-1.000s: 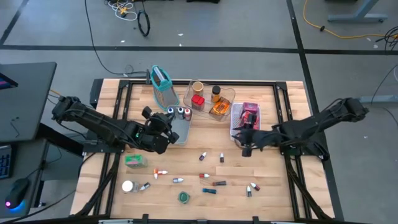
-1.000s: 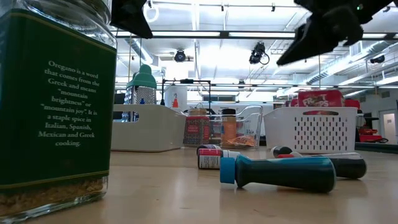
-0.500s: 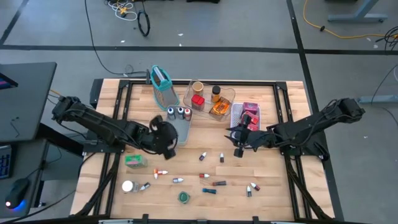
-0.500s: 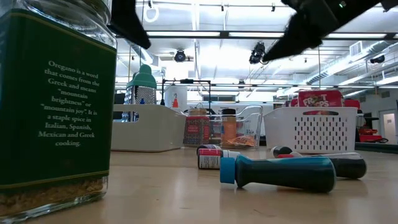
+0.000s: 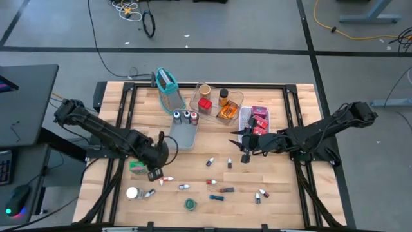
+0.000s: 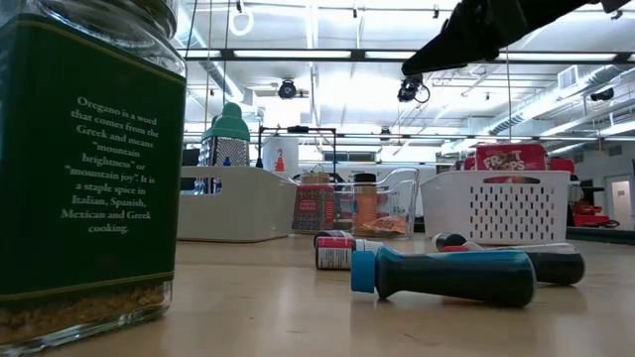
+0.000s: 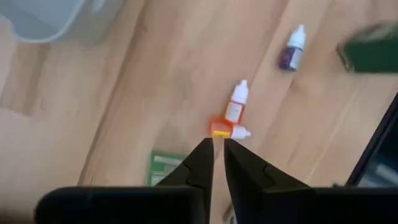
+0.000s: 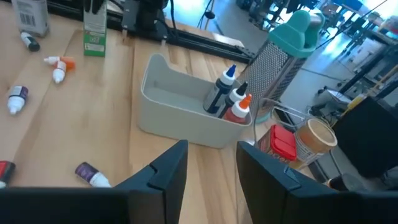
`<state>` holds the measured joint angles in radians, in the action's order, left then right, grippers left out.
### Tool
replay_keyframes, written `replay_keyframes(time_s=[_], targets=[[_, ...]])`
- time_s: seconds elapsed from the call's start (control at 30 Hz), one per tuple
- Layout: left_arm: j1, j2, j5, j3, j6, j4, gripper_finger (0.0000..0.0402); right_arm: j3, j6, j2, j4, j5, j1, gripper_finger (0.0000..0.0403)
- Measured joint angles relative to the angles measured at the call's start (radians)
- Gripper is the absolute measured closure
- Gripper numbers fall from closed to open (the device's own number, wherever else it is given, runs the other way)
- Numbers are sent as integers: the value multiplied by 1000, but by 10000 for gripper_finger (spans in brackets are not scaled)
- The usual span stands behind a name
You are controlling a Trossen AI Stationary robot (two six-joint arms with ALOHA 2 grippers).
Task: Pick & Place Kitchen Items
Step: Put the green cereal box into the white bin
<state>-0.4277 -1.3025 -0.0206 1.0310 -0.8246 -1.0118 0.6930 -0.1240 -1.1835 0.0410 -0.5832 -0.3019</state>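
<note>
Orange vial (image 7: 221,130) sits beyond my left gripper (image 7: 217,148), fingers nearly together; descending like this, I'd knock it away.

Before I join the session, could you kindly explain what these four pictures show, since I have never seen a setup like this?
They show one moment at a wooden table where two dark robot arms sort kitchen items. One camera looks straight down, one sits at table-top level beside an oregano jar, and one rides on each wrist. The left gripper, nearly shut and holding nothing, hovers over two small orange dropper vials. The right gripper waits open and empty above the middle of the table. More vials lie scattered, and three bottles already stand in the grey tray. Jars sit in a clear basket and pink packets in a white one.
</note>
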Motion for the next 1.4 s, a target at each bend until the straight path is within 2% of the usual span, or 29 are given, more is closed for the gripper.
replay_keyframes(time_s=[0.17,0.3,0.4,0.6,0.9,1.1,1.23,1.4], targets=[[-114,10,-192,60,-17,-50,382,0,-24,0,-20,-2,0,256],[-198,10,-268,87,-101,-229,394,0,-109,0,-19,-3,0,256],[-247,9,-185,62,-202,-396,395,0,-174,0,-18,-3,0,256],[-263,9,-150,13,-335,-413,367,0,-260,0,-3,-3,0,256],[-249,11,-64,11,-302,-394,316,0,-367,0,107,-2,0,256],[-249,11,-73,11,-296,-350,283,0,-375,1,145,10,0,256],[-249,11,-44,11,-287,-334,280,0,-383,1,146,73,0,256],[-249,15,-32,14,-286,-351,295,0,-390,1,151,124,0,256]])
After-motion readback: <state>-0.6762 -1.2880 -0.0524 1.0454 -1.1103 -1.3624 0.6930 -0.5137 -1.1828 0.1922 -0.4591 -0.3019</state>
